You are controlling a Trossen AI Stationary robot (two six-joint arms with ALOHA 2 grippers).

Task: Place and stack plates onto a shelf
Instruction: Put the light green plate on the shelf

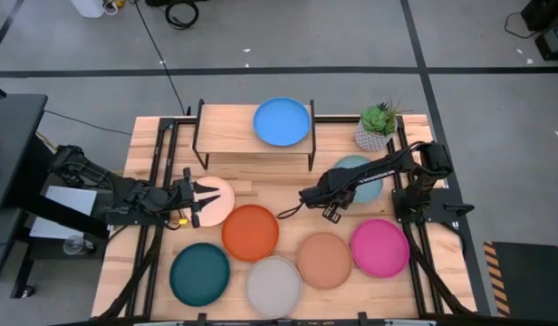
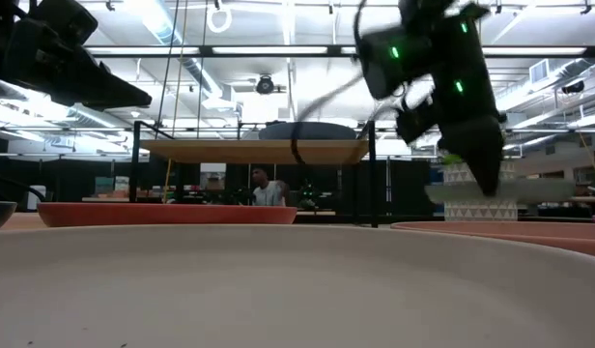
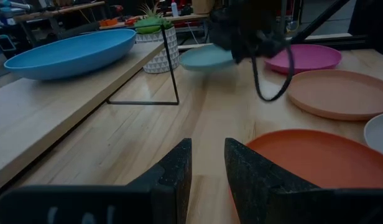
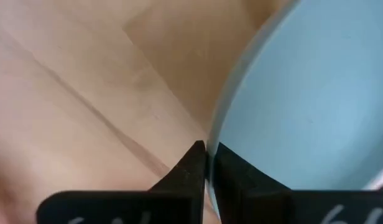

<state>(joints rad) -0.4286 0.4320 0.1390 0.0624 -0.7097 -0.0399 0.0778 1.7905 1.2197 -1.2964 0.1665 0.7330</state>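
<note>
The left claw [image 1: 203,200] hovers over the cream plate [image 1: 216,201], in front of the shelf [image 1: 226,127] toward its left end, its fingers [image 3: 173,171] parted by a narrow gap and pinching nothing; it appears to wait its turn. The shelf itself carries only the blue plate [image 1: 282,121], set on its right half, which leaves the left half of the board free, probably for a second stack. In front of the shelf on the desk [image 1: 152,145] lie the dark teal plate [image 1: 199,274], orange plate [image 1: 250,232], grey plate [image 1: 274,285], salmon plate [image 1: 324,260] and magenta plate [image 1: 380,246], laid out singly so that each rim can be reached. Just in front of the shelf's right end, the right claw [image 1: 308,194] is pressed onto the rim of the pale blue plate [image 4: 316,99], seemingly gripping the edge so it can be carried up beside or onto the blue one.
</note>
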